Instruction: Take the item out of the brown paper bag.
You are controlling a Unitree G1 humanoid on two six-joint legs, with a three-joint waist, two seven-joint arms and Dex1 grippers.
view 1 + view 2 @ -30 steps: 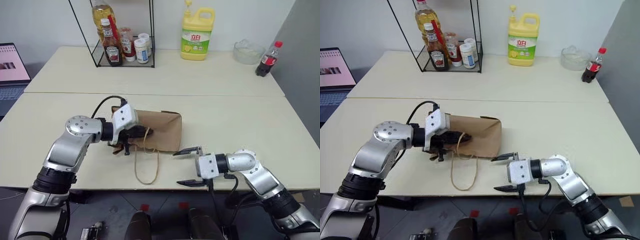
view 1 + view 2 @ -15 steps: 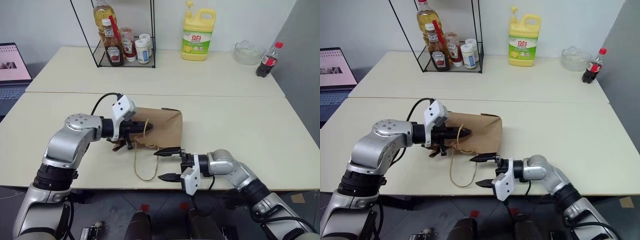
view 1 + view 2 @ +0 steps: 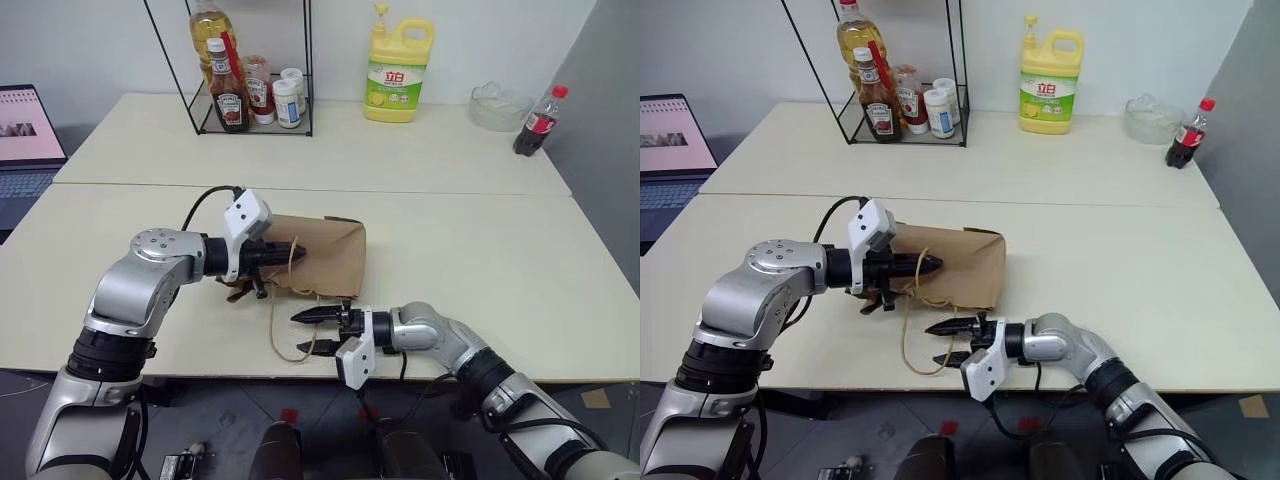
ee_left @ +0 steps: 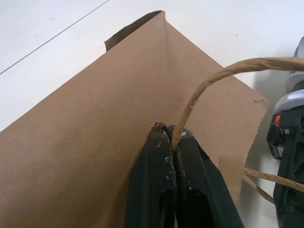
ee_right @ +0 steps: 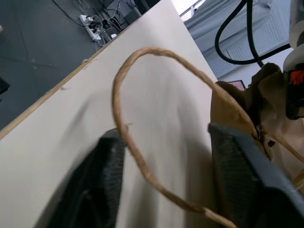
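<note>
the right gripper (image 3: 303,331) has swung left to the lower cord handle (image 5: 142,161), fingers apart around it. the left gripper (image 3: 291,256) pinches the upper handle (image 4: 209,80) of the brown paper bag (image 3: 335,255).

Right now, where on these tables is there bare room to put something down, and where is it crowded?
The near table is bare between the paper bag and its right edge. The far table is bare in front of the yellow jug, between the wire rack and cola bottle. It's crowded around the bag, where both grippers work its cord handles.
</note>
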